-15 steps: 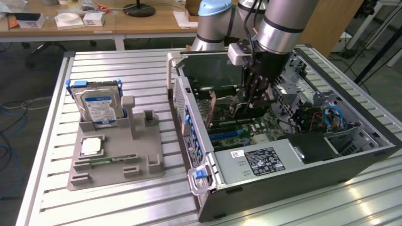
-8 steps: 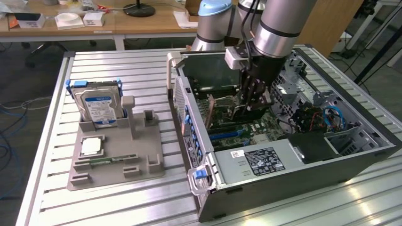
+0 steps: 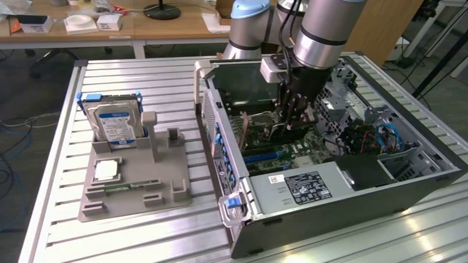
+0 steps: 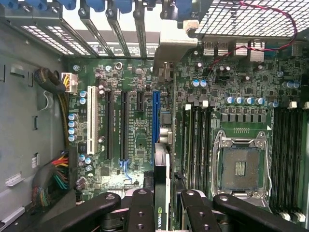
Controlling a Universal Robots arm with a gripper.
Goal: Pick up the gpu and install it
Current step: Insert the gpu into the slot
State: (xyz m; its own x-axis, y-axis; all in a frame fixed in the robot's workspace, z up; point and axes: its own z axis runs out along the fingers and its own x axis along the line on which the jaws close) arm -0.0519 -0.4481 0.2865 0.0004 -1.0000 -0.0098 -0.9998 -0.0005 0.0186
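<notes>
Arm: the Universal Robots arm reaches down from the far side of the desk (image 3: pixel 146 82) into the open computer case (image 3: pixel 329 219).
End effector: the end effector (image 3: pixel 292 121) (image 4: pixel 164 212) is closed on the gpu, with one black finger (image 4: pixel 141 208) on each flat face of the card.
Gpu: the gpu (image 3: pixel 289 133) (image 4: pixel 161 179) is inside the case, held on edge over the motherboard (image 4: pixel 125 77).
Gpu alignment: in the wrist view the card is seen edge-on and lies in line with the blue expansion slot (image 4: pixel 155 116); whether its lower edge has entered the slot cannot be told.
Motherboard layout: the black and white slots run parallel beside the blue one; the open processor socket (image 4: pixel 240 166) sits on the other side of the card, past a bank of memory slots (image 4: pixel 198 140).
Cables: a bundle of coloured wires (image 4: pixel 53 180) lies at the board's edge near the case wall.
Case: it lies on its side with the panel off, and a labelled power supply (image 3: pixel 303 186) fills its near end.
Fixture: a grey holder (image 3: pixel 135 181) stands on the desk at the exterior view's left, close beside the case.
Hard drive: the hard drive (image 3: pixel 113 123) stands upright in the holder's far end.
Holder's near end: a small silver square part (image 3: pixel 106 170) and a narrow green stick (image 3: pixel 120 188) lie flat there.
</notes>
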